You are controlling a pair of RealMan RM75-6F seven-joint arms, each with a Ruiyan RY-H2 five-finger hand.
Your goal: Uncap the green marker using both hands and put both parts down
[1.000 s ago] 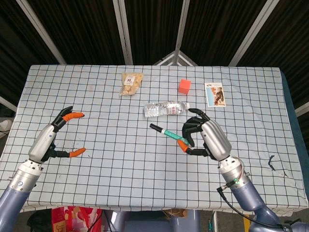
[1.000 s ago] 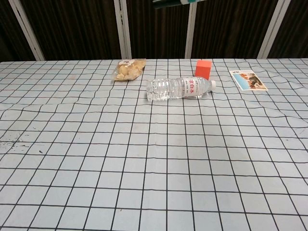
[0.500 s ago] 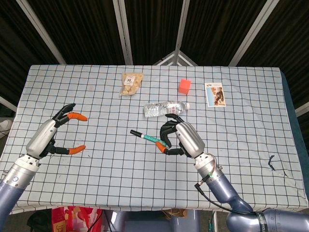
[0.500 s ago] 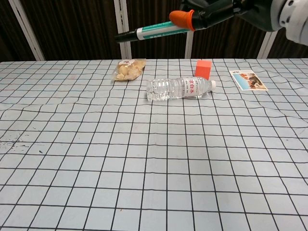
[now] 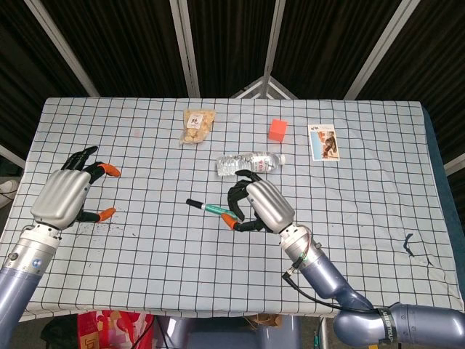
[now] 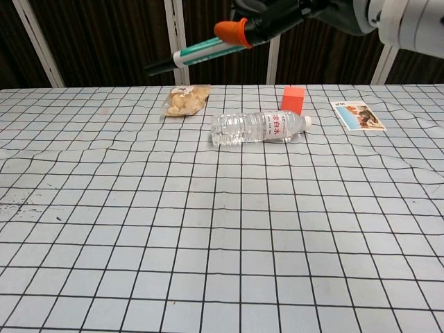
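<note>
My right hand holds the green marker in the air above the table's middle, its black capped end pointing to the left. In the chest view the marker slants down to the left at the top of the frame, pinched by orange-tipped fingers of the right hand. My left hand hovers at the left side of the table with its fingers apart and nothing in it. It is not visible in the chest view.
A clear water bottle lies on the checked tablecloth behind the marker. A snack bag, an orange cube and a picture card sit further back.
My right hand has carried the marker leftward toward the table's middle. My left hand has turned and shifted slightly, still holding nothing.
</note>
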